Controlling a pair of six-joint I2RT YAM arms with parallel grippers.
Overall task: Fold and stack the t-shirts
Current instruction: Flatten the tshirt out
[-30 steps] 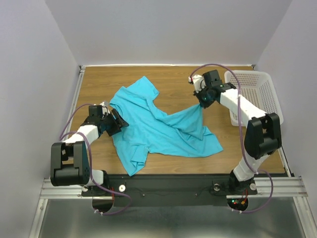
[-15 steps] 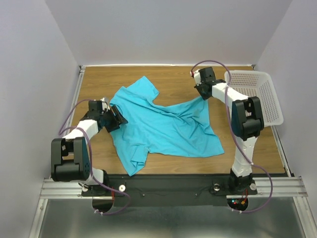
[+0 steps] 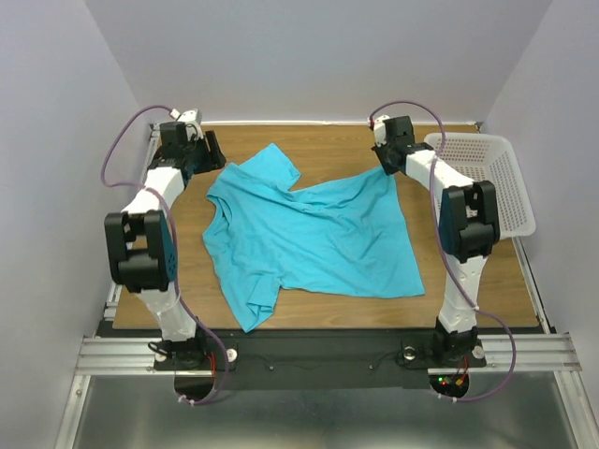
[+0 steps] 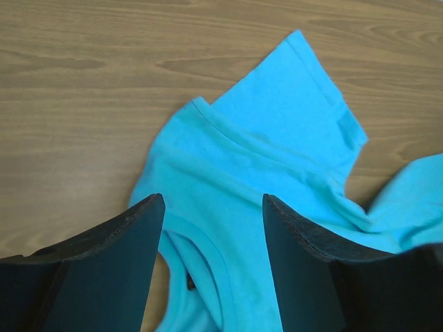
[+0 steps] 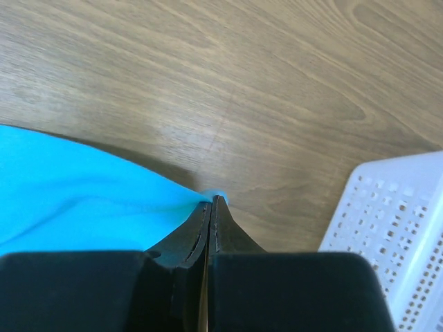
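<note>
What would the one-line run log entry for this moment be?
t-shirt: unfolded, rumpled on table | left gripper: open, empty, above t-shirt | right gripper: shut on t-shirt's far-right edge | basket: right of t-shirt

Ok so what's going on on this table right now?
Two robot arms are working on a blue t-shirt lying rumpled and unfolded on the wooden table. The right gripper is shut on one corner of it at the far side, near the white basket. The left gripper hangs open above the collar end, holding nothing.
</note>
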